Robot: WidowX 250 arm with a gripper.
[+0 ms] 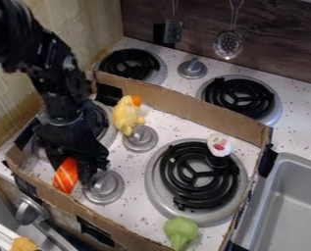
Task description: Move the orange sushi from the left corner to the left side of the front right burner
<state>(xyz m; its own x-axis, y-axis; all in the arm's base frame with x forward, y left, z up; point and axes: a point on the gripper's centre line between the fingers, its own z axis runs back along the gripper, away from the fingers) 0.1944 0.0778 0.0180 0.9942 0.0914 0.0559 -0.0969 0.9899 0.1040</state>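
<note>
Orange striped toy [65, 175] between the jaws

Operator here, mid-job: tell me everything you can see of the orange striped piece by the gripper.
The orange striped piece looks like a toy slice of salmon: bright orange with thin, pale slanting stripes, smooth-looking, its material uncertain. Its upper part is partly hidden by the gripper, right against it in this view; whether it is gripped I cannot tell. The visible end points down toward the cardboard wall; contact there is unclear. A silver knob stands beyond the gripper, to the right in the picture.
</note>
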